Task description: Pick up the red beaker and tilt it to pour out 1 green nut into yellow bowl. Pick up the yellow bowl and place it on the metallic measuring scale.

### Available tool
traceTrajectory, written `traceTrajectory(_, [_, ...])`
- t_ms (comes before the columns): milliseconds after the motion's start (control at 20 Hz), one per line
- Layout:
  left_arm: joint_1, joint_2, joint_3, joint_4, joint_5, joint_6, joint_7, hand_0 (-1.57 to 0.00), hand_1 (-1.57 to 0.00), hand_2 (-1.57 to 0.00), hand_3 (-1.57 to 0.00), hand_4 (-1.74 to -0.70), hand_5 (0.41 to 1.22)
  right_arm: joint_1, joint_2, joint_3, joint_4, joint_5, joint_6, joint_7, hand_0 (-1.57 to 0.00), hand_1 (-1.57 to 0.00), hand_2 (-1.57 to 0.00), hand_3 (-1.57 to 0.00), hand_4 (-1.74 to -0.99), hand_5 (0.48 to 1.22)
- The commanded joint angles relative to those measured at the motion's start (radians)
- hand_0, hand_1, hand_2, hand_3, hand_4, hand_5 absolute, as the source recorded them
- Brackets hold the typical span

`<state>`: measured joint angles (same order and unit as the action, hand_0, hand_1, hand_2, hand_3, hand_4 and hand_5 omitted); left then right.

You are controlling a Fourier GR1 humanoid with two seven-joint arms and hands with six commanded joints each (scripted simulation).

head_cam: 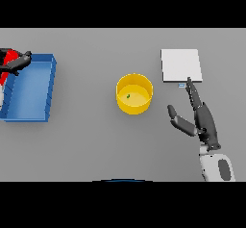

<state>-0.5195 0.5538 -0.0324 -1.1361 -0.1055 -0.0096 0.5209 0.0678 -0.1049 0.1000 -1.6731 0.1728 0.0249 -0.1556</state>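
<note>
The yellow bowl stands upright in the middle of the table with one small green nut inside it. To its right, further back, lies the flat metallic measuring scale. My right hand is right of the bowl and apart from it, fingers straight, fingertips reaching the scale's near edge, thumb spread toward the bowl. At the far left edge my left hand is curled round the red beaker, held over the left end of the blue tray; part of the beaker is cut off by the view's edge.
A blue rectangular tray sits at the left of the table, its inside showing nothing but blue floor.
</note>
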Motion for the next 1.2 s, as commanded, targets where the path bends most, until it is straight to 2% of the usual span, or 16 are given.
traceTrajectory(0, [0.016, -0.004, 0.007, -0.024, 0.038, -0.033, 0.001, -0.75, -0.69, -0.65, -0.67, -1.05, 0.683, 0.001, 0.004, 0.003, 0.001, 0.001, 0.0, -0.005, 0.0, 0.0, 0.0, 0.0, -1.15, 0.671])
traceTrajectory(150, [0.02, 0.028, -0.03, -0.029, 0.011, -0.088, 0.038, -0.38, -0.35, -0.33, -0.34, -0.88, 0.644, 0.008, 0.005, 0.005, 0.006, 0.001, 0.002, -0.018, 0.0, 0.0, 0.0, 0.0, -1.155, 0.669])
traceTrajectory(250, [0.012, 0.038, -0.051, -0.007, -0.017, -0.103, 0.058, -0.25, -0.22, -0.21, -0.22, -0.83, 0.627, 0.003, -0.002, 0.004, 0.007, 0.019, -0.011, -0.009, 0.0, 0.0, 0.0, 0.0, -1.156, 0.665])
traceTrajectory(350, [0.007, 0.038, -0.067, 0.0, -0.045, -0.091, 0.047, -0.16, -0.14, -0.14, -0.14, -0.8, 0.627, -0.002, -0.002, 0.006, 0.009, 0.031, -0.019, -0.007, 0.0, 0.0, 0.0, 0.0, -1.158, 0.665])
traceTrajectory(450, [-0.009, 0.043, -0.062, 0.019, -0.058, -0.077, 0.014, -0.1, -0.09, -0.09, -0.09, -0.78, 0.631, -0.01, -0.004, 0.007, 0.009, 0.035, -0.021, -0.003, 0.0, 0.0, 0.0, 0.0, -1.154, 0.657])
traceTrajectory(500, [-0.003, 0.039, -0.06, 0.0, -0.053, -0.067, 0.006, -0.08, -0.07, -0.07, -0.07, -0.78, 0.631, -0.001, 0.002, 0.014, 0.002, 0.044, -0.024, 0.015, 0.0, 0.0, 0.0, 0.0, -1.144, 0.644])
traceTrajectory(550, [0.0, 0.032, -0.055, 0.0, -0.049, -0.056, -0.02, -0.06, -0.06, -0.06, -0.06, -0.78, 0.633, -0.009, -0.001, 0.03, -0.008, 0.091, -0.046, 0.059, 0.0, 0.0, 0.0, 0.0, -1.131, 0.631])
traceTrajectory(600, [-0.003, 0.02, -0.055, -0.006, -0.045, -0.046, -0.031, -0.05, -0.05, -0.04, -0.05, -0.78, 0.635, -0.019, -0.015, 0.039, -0.011, 0.107, -0.036, 0.066, 0.0, 0.0, 0.0, 0.0, -1.115, 0.638])
traceTrajectory(700, [0.017, 0.004, -0.046, -0.031, -0.027, -0.029, -0.056, -0.03, -0.03, -0.03, -0.03, -0.79, 0.652, -0.067, -0.063, 0.06, 0.003, 0.125, 0.017, 0.048, 0.0, 0.0, 0.0, 0.0, -1.08, 0.662])
traceTrajectory(800, [0.022, 0.001, -0.038, -0.041, -0.016, -0.028, -0.062, -0.02, -0.02, -0.02, -0.02, -0.8, 0.661, -0.131, -0.133, 0.094, 0.032, 0.199, 0.061, 0.081, 0.0, 0.0, 0.0, 0.0, -1.103, 0.662])
traceTrajectory(900, [0.025, -0.002, -0.041, -0.049, -0.013, -0.031, -0.051, -0.01, -0.01, -0.01, -0.01, -0.8, 0.673, -0.183, -0.199, 0.138, 0.047, 0.285, 0.095, 0.091, 0.0, 0.0, 0.0, 0.0, -1.128, 0.637])
traceTrajectory(1150, [0.045, -0.016, -0.045, -0.071, -0.003, -0.029, -0.037, 0.0, 0.0, 0.0, 0.0, -0.81, 0.688, -0.352, -0.3, 0.275, 0.114, 0.481, 0.175, 0.048, 0.0, 0.0, 0.0, 0.0, -1.152, 0.632])
